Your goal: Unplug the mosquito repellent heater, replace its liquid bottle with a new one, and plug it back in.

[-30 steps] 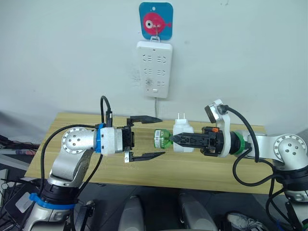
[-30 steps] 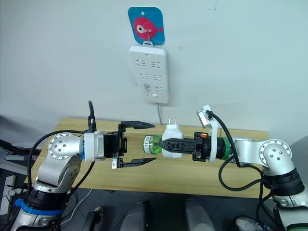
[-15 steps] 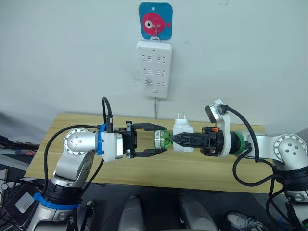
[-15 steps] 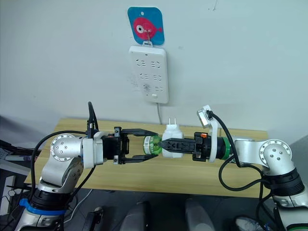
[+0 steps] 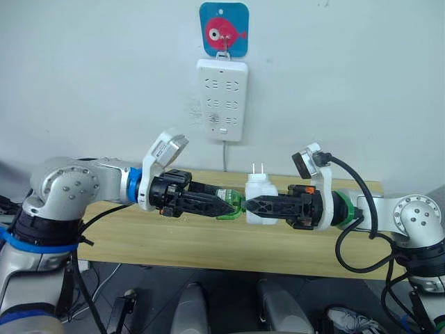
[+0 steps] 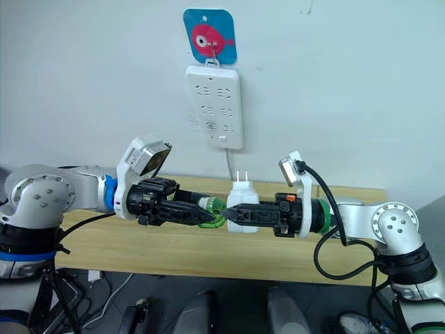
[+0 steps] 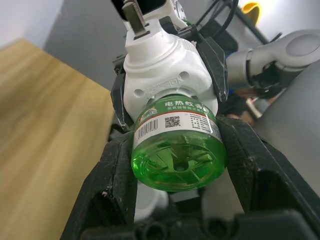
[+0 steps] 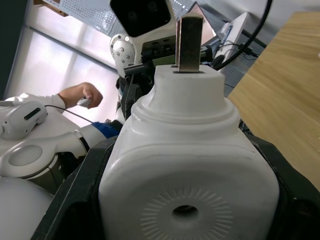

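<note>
The white mosquito repellent heater (image 5: 261, 197) is held in the air above the wooden table (image 5: 208, 243), prongs pointing up, with my right gripper (image 5: 249, 205) shut on its body. A green liquid bottle (image 5: 228, 202) sticks out of the heater's side toward my left arm. My left gripper (image 5: 233, 207) is shut on that bottle; in the left wrist view its fingers (image 7: 107, 175) press both sides of the bottle (image 7: 177, 145). In the right wrist view the heater (image 8: 185, 165) sits between the black fingers.
A tall white power strip (image 5: 222, 99) hangs on the wall below a blue fish hook (image 5: 224, 29), its cord running down behind the table. A person's hand (image 8: 82, 95) shows far off in the right wrist view.
My left gripper, open a second ago, has moved onto the green bottle, rolled at the wrist and shut on it. The right gripper still holds the heater, shifted slightly left.
</note>
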You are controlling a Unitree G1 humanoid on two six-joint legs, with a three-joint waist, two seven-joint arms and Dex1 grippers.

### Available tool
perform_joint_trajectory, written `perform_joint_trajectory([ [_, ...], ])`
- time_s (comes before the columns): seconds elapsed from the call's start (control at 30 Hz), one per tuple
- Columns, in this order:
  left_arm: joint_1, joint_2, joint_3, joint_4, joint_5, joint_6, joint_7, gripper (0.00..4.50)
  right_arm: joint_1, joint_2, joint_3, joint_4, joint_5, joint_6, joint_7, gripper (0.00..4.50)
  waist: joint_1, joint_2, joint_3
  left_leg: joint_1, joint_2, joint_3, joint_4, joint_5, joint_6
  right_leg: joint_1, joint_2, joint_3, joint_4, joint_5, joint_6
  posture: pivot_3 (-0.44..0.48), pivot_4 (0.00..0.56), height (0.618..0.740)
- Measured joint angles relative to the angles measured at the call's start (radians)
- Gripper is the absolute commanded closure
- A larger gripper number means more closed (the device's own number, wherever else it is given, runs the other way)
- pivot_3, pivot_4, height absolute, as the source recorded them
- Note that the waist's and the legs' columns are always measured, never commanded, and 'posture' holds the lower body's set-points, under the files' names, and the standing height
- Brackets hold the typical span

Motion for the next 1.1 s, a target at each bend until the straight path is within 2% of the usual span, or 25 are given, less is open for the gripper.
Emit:
perform_joint_trajectory([
  [0.1, 0.031, 0.099, 0.07, 0.061, 0.01, 0.059, -0.006, 2.24, 0.036, -0.047, -0.019, 0.032, -0.023, 0.007, -0.002, 1.45, -0.001, 0.001, 0.001, 0.0, 0.0, 0.0, 0.0, 0.0, 0.0, 0.0, 0.0, 0.0, 0.001, -0.001, -0.001, -0.08, 0.198, 0.718],
  [0.3, 0.067, 0.106, 0.12, 0.078, 0.01, 0.117, 0.001, 2.24, 0.035, -0.039, -0.026, 0.042, -0.041, 0.007, -0.001, 1.45, 0.003, 0.001, 0.001, 0.0, -0.001, 0.001, 0.0, 0.0, 0.0, 0.0, -0.001, 0.0, 0.0, -0.001, -0.001, -0.074, 0.197, 0.718],
  [0.47, 0.155, 0.108, 0.143, -0.004, 0.103, 0.007, -0.051, 2.24, 0.034, -0.045, -0.039, 0.043, -0.123, 0.007, 0.003, 1.45, 0.005, 0.001, 0.001, 0.0, -0.001, 0.0, 0.0, 0.0, 0.0, 0.0, -0.002, 0.0, 0.0, -0.001, -0.002, -0.075, 0.202, 0.718],
  [0.6, 0.308, 0.109, 0.143, -0.12, 0.308, -0.26, -0.115, 2.24, 0.036, -0.104, 0.009, 0.069, -0.468, -0.012, -0.026, 1.45, 0.007, 0.001, 0.001, 0.001, -0.001, 0.003, -0.001, 0.0, 0.0, 0.0, -0.003, 0.002, -0.001, 0.0, -0.002, -0.079, 0.21, 0.718],
  [0.67, 0.382, 0.094, 0.126, -0.165, 0.406, -0.379, -0.129, 2.24, 0.044, -0.13, 0.096, 0.134, -0.735, -0.052, -0.049, 1.45, 0.007, 0.001, 0.001, 0.001, -0.001, 0.004, -0.001, 0.0, 0.0, -0.001, -0.003, 0.003, -0.002, -0.001, -0.002, -0.081, 0.211, 0.718],
  [0.77, 0.438, 0.066, 0.102, -0.209, 0.475, -0.463, -0.131, 2.24, 0.042, -0.114, 0.17, 0.24, -0.953, -0.068, -0.043, 1.45, 0.007, 0.001, 0.002, 0.001, -0.001, 0.005, 0.0, 0.0, 0.0, -0.001, -0.003, 0.003, -0.001, 0.0, -0.002, -0.077, 0.212, 0.718],
  [0.9, 0.464, 0.035, 0.077, -0.246, 0.532, -0.524, -0.124, 2.24, -0.002, -0.083, 0.236, 0.377, -1.169, -0.073, -0.008, 1.45, 0.006, 0.002, 0.003, 0.001, -0.001, 0.006, 0.0, 0.0, 0.0, -0.001, -0.003, 0.004, -0.001, 0.001, -0.004, -0.076, 0.21, 0.718],
  [1.1, 0.489, 0.019, 0.055, -0.27, 0.595, -0.571, -0.114, 2.24, -0.039, -0.036, 0.255, 0.538, -1.396, -0.096, 0.056, 1.45, 0.006, 0.002, 0.003, 0.001, -0.001, 0.006, -0.001, 0.0, 0.0, -0.001, -0.003, 0.004, -0.001, 0.001, -0.005, -0.067, 0.212, 0.718],
])
